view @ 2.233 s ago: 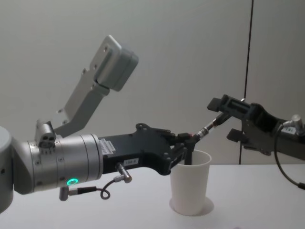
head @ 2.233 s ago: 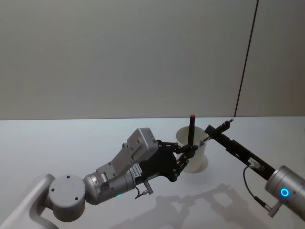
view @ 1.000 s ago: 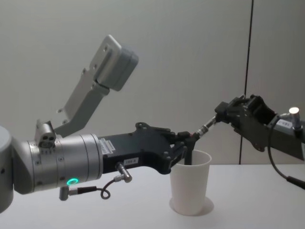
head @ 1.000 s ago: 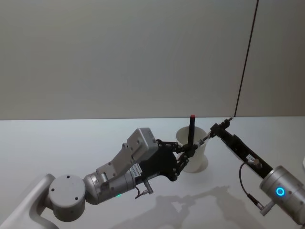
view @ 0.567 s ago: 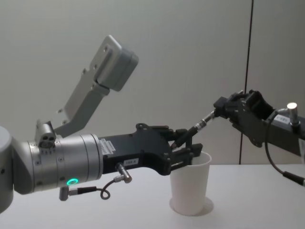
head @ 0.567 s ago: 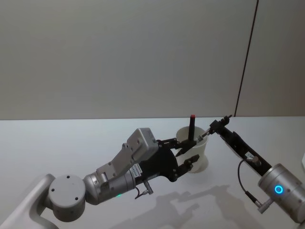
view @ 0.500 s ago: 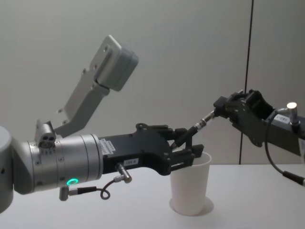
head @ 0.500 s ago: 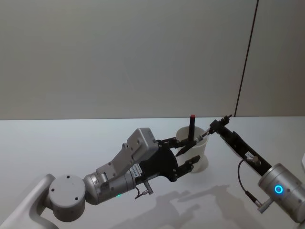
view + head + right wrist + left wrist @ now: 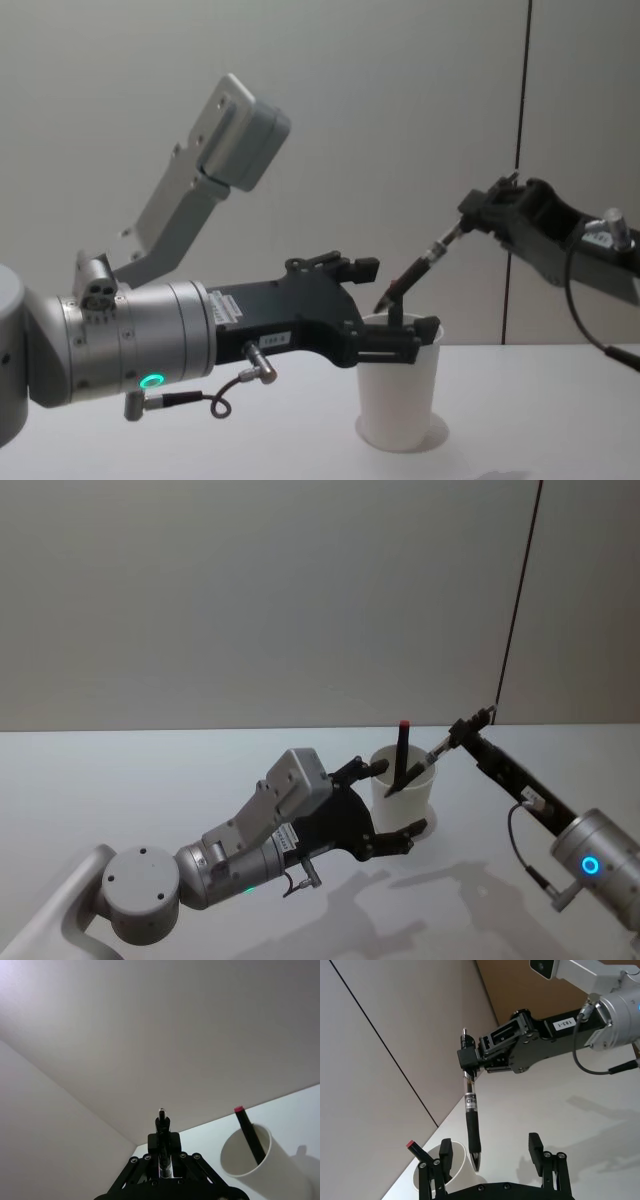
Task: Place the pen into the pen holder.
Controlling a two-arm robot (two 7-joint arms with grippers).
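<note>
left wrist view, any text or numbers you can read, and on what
"183-1": white label on the right gripper body, beside the cable.
"Cli…": white band on the black pen held by the right gripper; the rest curves out of sight.
Left gripper: no text visible.
White pen holder: plain, no print.

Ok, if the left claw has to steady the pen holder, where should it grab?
Probably the pen holder's side wall below the rolled rim, from the robot's left, where the open left claw sits. Its mouth is busy: a red-capped pen stands inside, and the right claw slants a black pen toward it.
</note>
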